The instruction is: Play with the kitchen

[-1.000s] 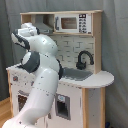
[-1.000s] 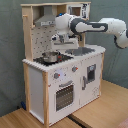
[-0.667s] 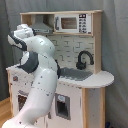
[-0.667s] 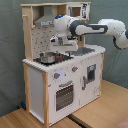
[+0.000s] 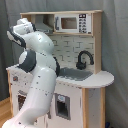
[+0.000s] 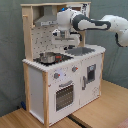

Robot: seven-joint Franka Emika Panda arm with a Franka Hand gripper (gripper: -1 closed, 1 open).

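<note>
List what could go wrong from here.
1. The gripper hangs in the tight space between the hood and the hob; a lift or a drop might knock either.
2. In the first exterior view the arm hides the hob, so only the second exterior view shows contact there.
3. The tap stands near the arm's path.

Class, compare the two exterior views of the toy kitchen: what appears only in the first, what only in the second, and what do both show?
Only the first exterior view shows the black tap. Only the second exterior view shows the hob, the oven door, the knobs and the pincer above the worktop. Both exterior views show the kitchen, its grey hood and the white arm.
</note>
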